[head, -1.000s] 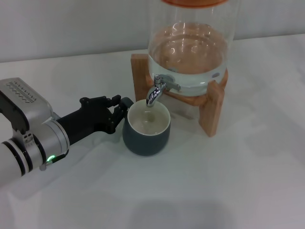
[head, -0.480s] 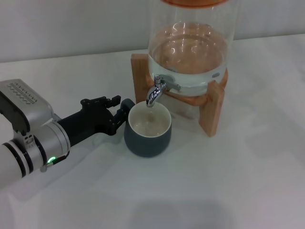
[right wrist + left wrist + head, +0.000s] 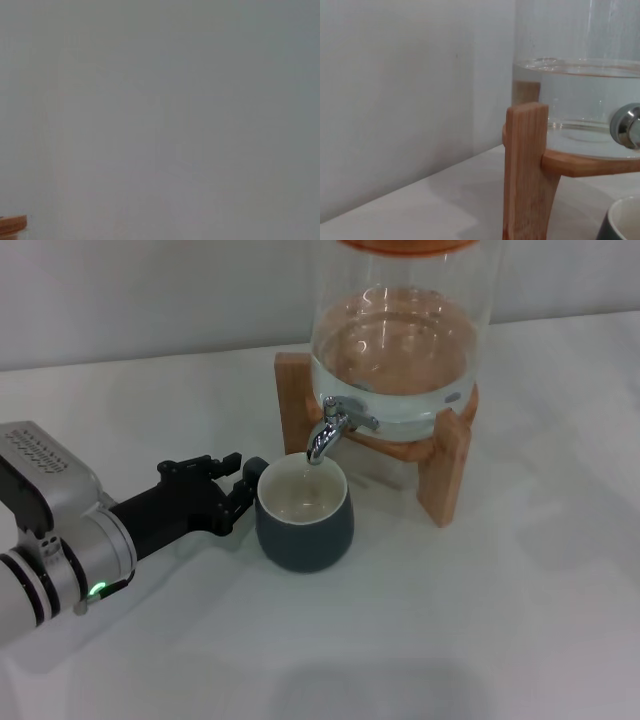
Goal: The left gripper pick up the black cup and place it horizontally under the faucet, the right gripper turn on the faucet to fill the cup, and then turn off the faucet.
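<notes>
The black cup (image 3: 303, 530) stands upright on the white table, its cream inside open to the chrome faucet (image 3: 328, 430) whose spout hangs just above the rim. My left gripper (image 3: 245, 482) reaches in from the left at table height and is partly open at the cup's small handle. In the left wrist view a corner of the cup (image 3: 622, 220) and part of the faucet (image 3: 627, 125) show. No water is running from the spout. The right gripper is out of view.
The glass dispenser (image 3: 400, 350), partly filled with water, sits on a wooden stand (image 3: 445, 465) behind the cup. One stand leg (image 3: 525, 170) rises close by in the left wrist view. White table (image 3: 480, 640) spreads in front and to the right; a wall lies behind.
My left arm has drawn back slightly to the left and toward the front, and the cup has shifted a little left with it, still under the spout.
</notes>
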`<action>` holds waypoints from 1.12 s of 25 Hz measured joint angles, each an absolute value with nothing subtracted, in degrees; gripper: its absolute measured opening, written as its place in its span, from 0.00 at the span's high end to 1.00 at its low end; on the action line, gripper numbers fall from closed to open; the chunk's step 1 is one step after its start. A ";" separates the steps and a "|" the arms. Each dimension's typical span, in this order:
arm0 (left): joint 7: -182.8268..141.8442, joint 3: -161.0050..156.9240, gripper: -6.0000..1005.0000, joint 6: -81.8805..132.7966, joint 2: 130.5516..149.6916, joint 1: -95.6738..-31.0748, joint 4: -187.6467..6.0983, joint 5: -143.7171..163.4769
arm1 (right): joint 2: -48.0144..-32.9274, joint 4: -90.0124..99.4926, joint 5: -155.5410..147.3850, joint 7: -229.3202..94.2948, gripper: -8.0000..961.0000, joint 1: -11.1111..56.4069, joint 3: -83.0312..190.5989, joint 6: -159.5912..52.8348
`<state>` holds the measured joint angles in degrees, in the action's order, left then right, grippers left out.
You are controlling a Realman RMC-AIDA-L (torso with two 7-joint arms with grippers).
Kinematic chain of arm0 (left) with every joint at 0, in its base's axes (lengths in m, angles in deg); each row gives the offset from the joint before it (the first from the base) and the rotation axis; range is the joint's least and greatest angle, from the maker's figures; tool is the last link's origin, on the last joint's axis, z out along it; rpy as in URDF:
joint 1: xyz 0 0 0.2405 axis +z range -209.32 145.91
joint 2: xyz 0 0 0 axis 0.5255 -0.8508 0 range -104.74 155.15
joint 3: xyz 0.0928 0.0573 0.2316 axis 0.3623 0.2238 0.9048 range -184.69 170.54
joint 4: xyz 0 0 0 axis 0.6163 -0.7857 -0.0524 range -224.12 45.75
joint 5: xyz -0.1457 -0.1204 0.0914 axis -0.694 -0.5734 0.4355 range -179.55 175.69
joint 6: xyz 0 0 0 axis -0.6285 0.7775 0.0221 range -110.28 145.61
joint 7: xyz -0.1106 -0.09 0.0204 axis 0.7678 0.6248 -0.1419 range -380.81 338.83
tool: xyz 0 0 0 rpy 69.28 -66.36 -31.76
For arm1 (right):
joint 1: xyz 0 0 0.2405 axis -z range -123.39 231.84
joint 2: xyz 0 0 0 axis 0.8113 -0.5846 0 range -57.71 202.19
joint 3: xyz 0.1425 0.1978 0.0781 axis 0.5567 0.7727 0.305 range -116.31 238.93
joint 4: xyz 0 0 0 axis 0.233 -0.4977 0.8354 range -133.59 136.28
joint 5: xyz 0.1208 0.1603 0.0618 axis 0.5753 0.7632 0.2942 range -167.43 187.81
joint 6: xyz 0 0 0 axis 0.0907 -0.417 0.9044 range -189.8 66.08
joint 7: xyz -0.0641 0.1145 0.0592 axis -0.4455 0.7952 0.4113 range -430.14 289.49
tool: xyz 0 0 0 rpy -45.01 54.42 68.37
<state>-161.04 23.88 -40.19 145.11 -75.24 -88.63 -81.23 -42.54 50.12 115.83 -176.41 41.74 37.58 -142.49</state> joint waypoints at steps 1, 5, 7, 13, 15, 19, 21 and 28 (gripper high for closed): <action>-161.04 23.89 0.65 -40.05 145.11 -75.17 -88.64 -81.19 | -42.54 50.12 115.85 -176.41 0.22 41.71 37.58 -142.55; -161.01 23.94 0.64 -39.05 145.09 -75.04 -88.65 -81.13 | -42.54 50.12 115.85 -176.41 0.22 41.77 37.58 -142.98; -160.99 23.95 0.64 -38.83 145.08 -75.03 -88.56 -80.91 | -42.54 50.12 115.86 -176.40 0.22 41.86 37.58 -143.05; -161.25 23.96 0.63 -38.77 145.08 -74.75 -88.48 -79.57 | -42.54 50.12 115.94 -176.27 0.22 42.11 37.58 -143.13; -161.40 23.96 0.63 -38.76 145.09 -74.46 -88.55 -79.22 | -42.54 50.12 115.98 -176.24 0.22 42.13 37.58 -143.16; -161.38 23.95 0.62 -39.00 145.00 -73.37 -89.15 -78.93 | -42.54 50.12 116.01 -176.23 0.22 42.18 37.66 -143.16; -161.18 23.81 0.62 -40.01 144.96 -72.23 -90.24 -79.04 | -42.54 50.12 116.01 -176.20 0.22 42.27 37.98 -143.16; -160.92 23.45 0.61 -47.18 144.90 -68.52 -94.15 -81.32 | -42.54 50.12 116.01 -176.14 0.23 42.30 38.29 -143.16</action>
<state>-160.92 23.45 -47.18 144.90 -68.52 -94.15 -81.32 -42.54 50.12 116.01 -176.14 42.30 38.29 -143.16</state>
